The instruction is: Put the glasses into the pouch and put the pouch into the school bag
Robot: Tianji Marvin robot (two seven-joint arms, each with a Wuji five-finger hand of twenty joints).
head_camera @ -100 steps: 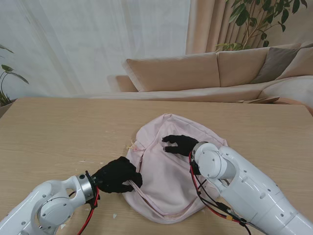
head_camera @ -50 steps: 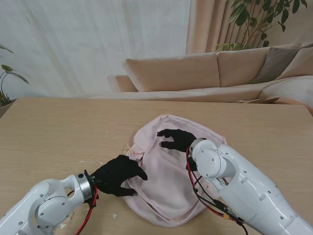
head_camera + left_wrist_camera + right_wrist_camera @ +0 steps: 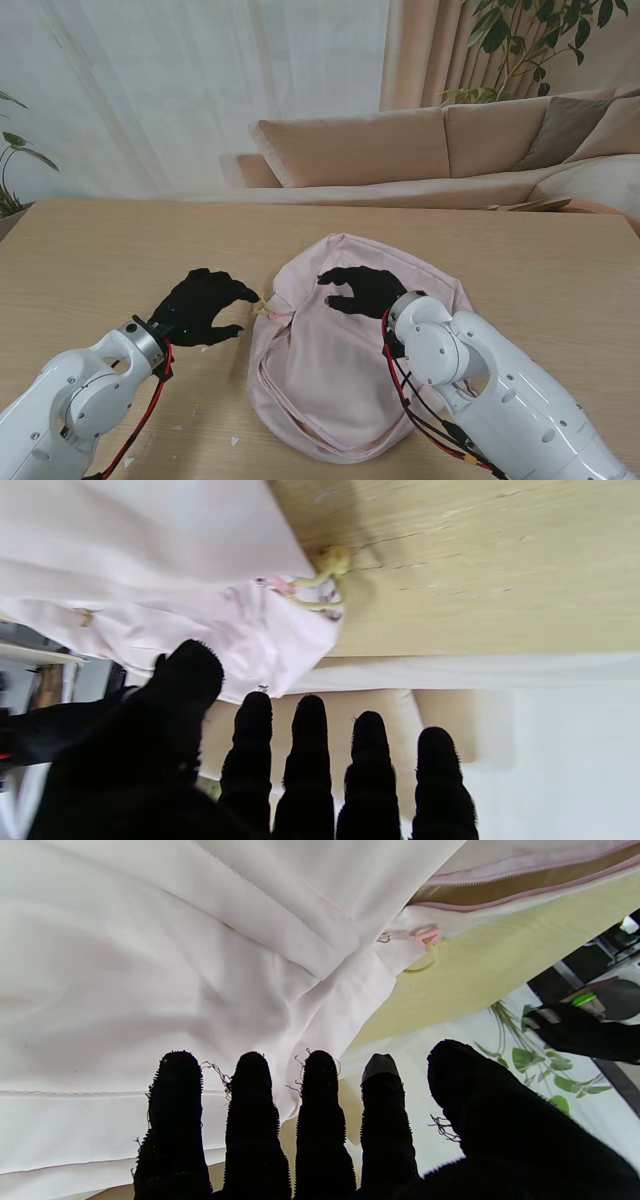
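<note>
No text, label, brand, number or sign can be read anywhere; the pink school bag (image 3: pixel 345 360) and the wooden table (image 3: pixel 120 250) show no writing.

A light wooden table (image 3: pixel 110 250) with a fine lengthwise grain carries everything here. Directly on it lies a pale pink school bag (image 3: pixel 340 400), flattened and rumpled, its zip edge curving along the side nearest the left hand (image 3: pixel 202 308), which hovers with fingers spread just beside it. The right hand (image 3: pixel 362 290) hangs over the bag's farther part, fingers apart. A small yellow zip pull (image 3: pixel 332 562) rests on the wood at the bag's edge, just ahead of the left hand's fingertips. A few pale specks dot the tabletop near that hand's wrist.
</note>
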